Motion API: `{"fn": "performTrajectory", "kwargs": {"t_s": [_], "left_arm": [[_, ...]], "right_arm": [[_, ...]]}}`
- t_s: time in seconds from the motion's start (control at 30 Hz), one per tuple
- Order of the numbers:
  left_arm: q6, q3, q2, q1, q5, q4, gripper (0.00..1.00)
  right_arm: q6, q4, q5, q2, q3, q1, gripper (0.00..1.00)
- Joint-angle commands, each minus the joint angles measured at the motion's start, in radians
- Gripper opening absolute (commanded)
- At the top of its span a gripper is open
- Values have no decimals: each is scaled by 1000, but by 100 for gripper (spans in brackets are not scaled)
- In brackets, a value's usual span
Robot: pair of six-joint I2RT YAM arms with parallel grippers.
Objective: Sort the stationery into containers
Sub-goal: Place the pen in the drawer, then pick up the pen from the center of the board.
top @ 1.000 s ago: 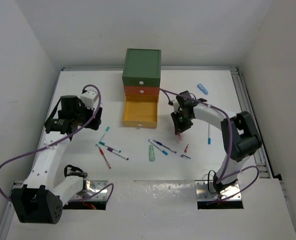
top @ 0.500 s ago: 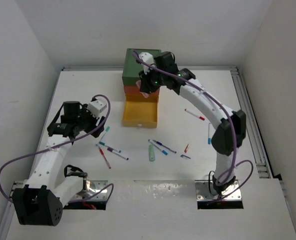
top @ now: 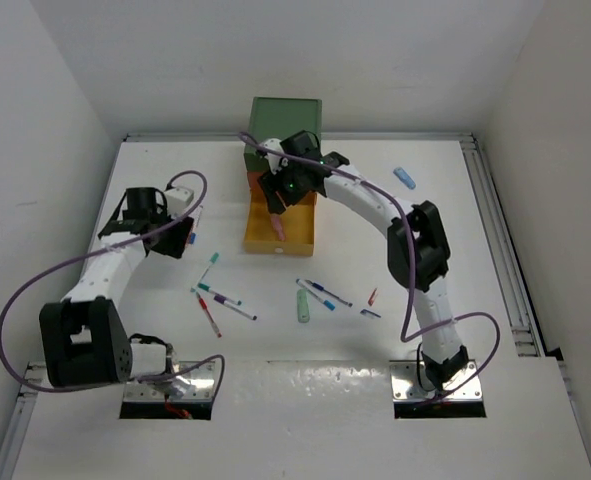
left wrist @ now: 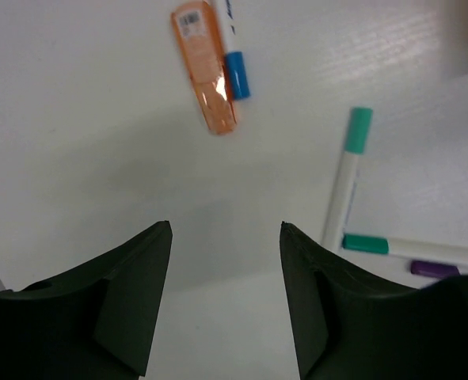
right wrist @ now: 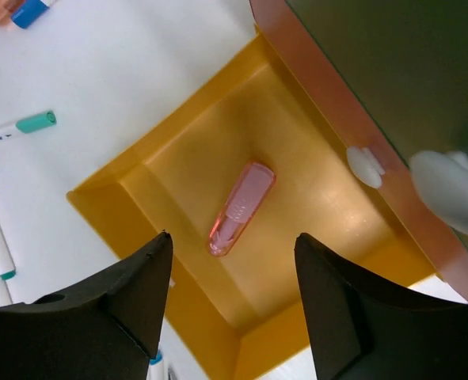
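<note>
The containers are a small cabinet with a dark green top drawer (top: 286, 124), an orange-red middle drawer (right wrist: 321, 111) and a yellow bottom drawer (top: 299, 238) pulled out. A pink capsule piece (right wrist: 241, 207) lies loose on the yellow drawer's floor. Directly above it hangs my right gripper (right wrist: 232, 237), open and holding nothing. My left gripper (left wrist: 226, 229) is open over bare table at the left. An orange capsule piece (left wrist: 206, 67) and a blue-capped pen (left wrist: 234, 63) lie just ahead of it. Two teal-capped pens (left wrist: 348, 170) lie to its right.
Several pens (top: 225, 300) lie scattered on the table in front of the cabinet, with a mint-green capsule (top: 302, 306) and more pens (top: 327, 294) near the middle. A blue capsule (top: 405, 177) lies at the back right. White walls enclose the table.
My right gripper rose and moved from the right side of the table to above the yellow drawer and opened; the pink capsule now lies in the drawer. My left gripper moved down and narrowed a little.
</note>
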Motion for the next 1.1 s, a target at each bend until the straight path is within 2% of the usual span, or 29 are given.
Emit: {"fn": "performTrajectory", "kwargs": {"t_s": [0.0, 0.13, 0.33, 0.63, 0.8, 1.07], "left_arm": [[-51, 92, 104, -10, -83, 61, 61], [-59, 168, 282, 13, -114, 47, 56], [-48, 221, 379, 10, -108, 80, 54], [-57, 276, 477, -1, -77, 95, 53], [-56, 291, 529, 2, -77, 98, 53], [-61, 313, 586, -2, -77, 110, 52]], "right_arm": [[16, 18, 0, -105, 21, 2, 62], [53, -26, -76, -225, -66, -8, 60], [48, -31, -147, -486, -370, -34, 54], [73, -53, -238, -731, -723, -94, 55], [50, -56, -246, -796, -844, -91, 58], [-1, -79, -256, -788, -884, -84, 58]]}}
